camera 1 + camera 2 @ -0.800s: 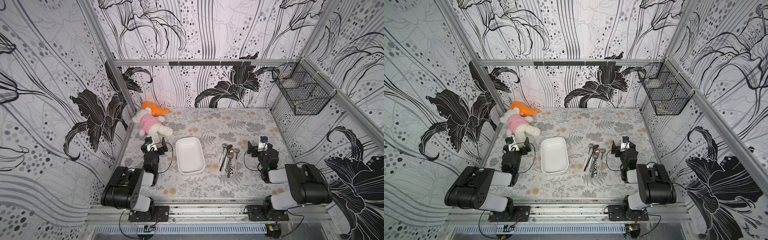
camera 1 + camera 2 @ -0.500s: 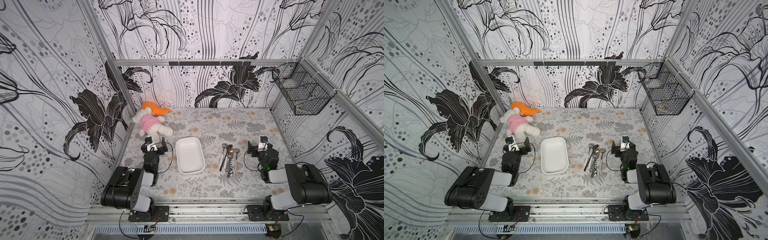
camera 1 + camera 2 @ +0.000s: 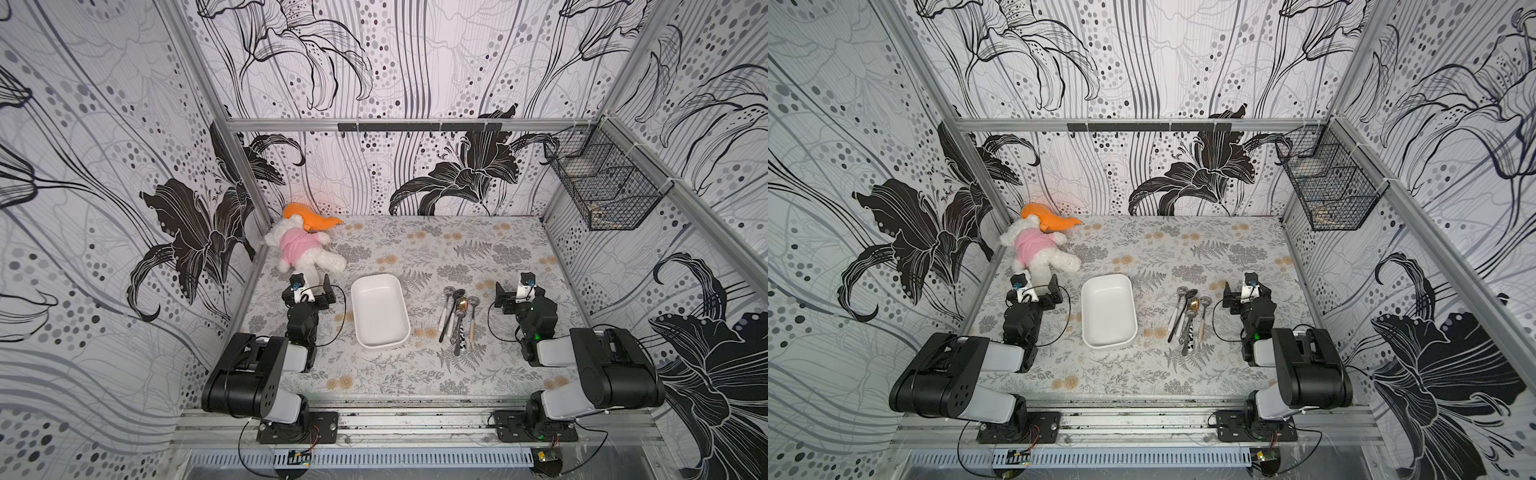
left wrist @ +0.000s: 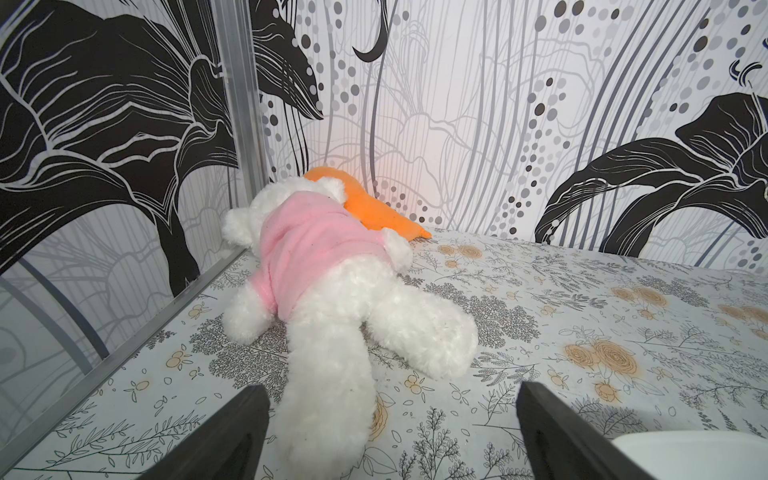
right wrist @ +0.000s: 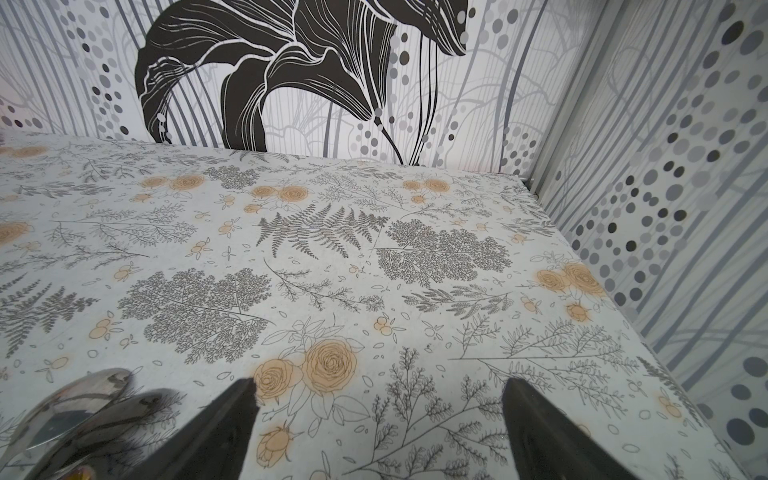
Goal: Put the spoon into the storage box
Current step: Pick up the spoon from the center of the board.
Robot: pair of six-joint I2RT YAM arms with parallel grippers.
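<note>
The storage box (image 3: 380, 309) (image 3: 1108, 309) is a shallow white tray, empty, lying mid-table. Its corner shows in the left wrist view (image 4: 685, 453). Several spoons (image 3: 457, 316) (image 3: 1190, 316) lie side by side just right of it, bowls toward the back wall; two shiny bowls show in the right wrist view (image 5: 79, 395). My left gripper (image 3: 311, 291) (image 4: 392, 386) is held up, left of the box, open, with a plush leg lying below it. Right of the spoons, my right gripper (image 3: 515, 293) (image 5: 380, 381) is open over bare table.
A white plush toy in pink (image 3: 303, 249) (image 3: 1038, 249) (image 4: 332, 291) lies at the back left in front of an orange plush thing, its leg reaching under the left gripper. A black wire basket (image 3: 602, 187) (image 3: 1325, 183) hangs on the right wall. Walls enclose three sides.
</note>
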